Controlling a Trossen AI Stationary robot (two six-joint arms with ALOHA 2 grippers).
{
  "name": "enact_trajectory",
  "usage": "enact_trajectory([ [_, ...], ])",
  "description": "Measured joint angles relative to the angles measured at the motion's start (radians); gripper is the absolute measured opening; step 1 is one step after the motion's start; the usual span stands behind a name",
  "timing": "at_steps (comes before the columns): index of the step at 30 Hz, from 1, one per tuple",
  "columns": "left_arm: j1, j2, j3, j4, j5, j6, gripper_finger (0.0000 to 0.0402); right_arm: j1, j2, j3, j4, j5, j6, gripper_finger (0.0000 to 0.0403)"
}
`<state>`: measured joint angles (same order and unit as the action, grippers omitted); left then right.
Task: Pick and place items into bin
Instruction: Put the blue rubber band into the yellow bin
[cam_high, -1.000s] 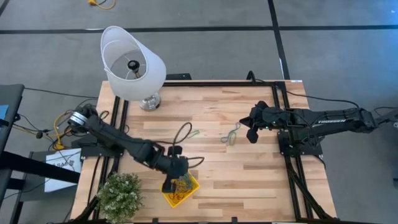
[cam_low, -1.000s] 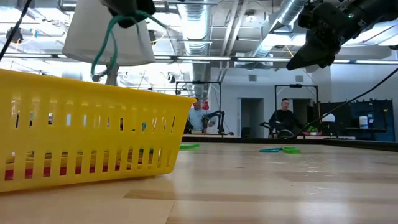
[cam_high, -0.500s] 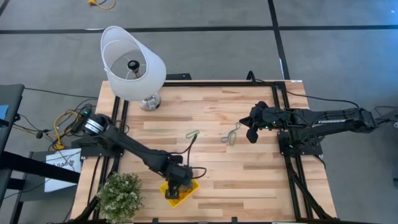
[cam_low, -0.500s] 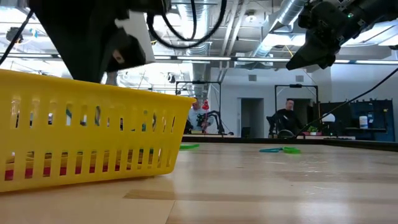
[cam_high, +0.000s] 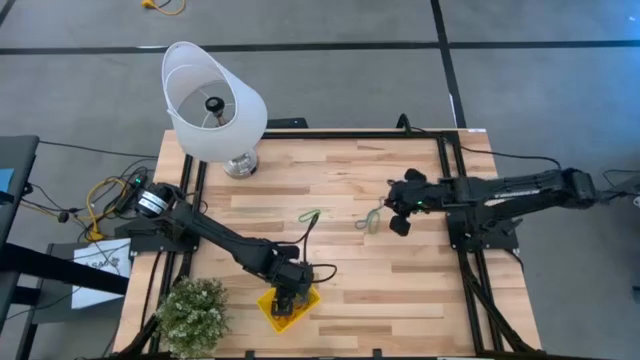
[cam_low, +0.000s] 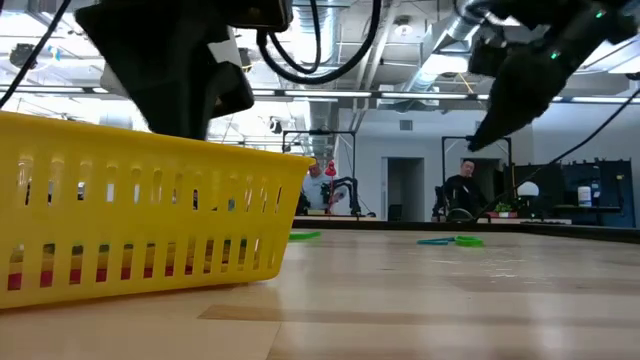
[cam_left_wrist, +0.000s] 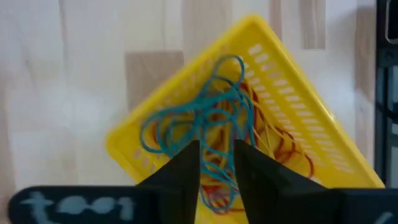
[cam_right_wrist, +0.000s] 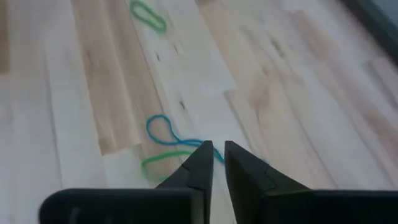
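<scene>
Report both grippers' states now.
Left gripper: open over the yellow bin, holding nothing.
Right gripper: slightly open above the loose bands, holding nothing.

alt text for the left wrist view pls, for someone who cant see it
The left gripper hangs over the yellow bin, its two dark fingers slightly apart, with a tangle of blue rubber bands lying just beyond their tips on red and yellow bands in the bin. Light wooden table surrounds the bin.

Both arms are matte black and slender, built of jointed links. The left arm (cam_high: 215, 238) carries a silver ring at its base joint and a loose black cable loop near its wrist. The right arm (cam_high: 510, 190) bears pale lettering along its forearm. Each ends in two tapered dark fingers (cam_right_wrist: 202, 163).
</scene>
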<state>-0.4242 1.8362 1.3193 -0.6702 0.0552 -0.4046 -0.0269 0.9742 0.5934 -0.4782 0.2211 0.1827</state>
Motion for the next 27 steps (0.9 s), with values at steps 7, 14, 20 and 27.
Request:
enact_trajectory([
  [7,0.018,0.0,0.0,0.015,-0.035,0.102,0.0115,-0.016,0.191,0.0,0.089,0.022,-0.007,0.006],
  [14,0.047,-0.001,0.0,0.015,-0.044,0.159,0.0116,-0.094,0.3,0.0,0.11,0.017,-0.007,0.0061],
  [20,0.058,-0.002,0.0,0.006,-0.045,0.176,0.0116,-0.14,0.381,-0.001,0.101,0.011,-0.083,0.0061],
  [27,0.058,-0.002,0.0,0.005,-0.044,0.217,0.0116,-0.136,0.48,-0.001,0.13,-0.069,-0.165,0.0061],
])
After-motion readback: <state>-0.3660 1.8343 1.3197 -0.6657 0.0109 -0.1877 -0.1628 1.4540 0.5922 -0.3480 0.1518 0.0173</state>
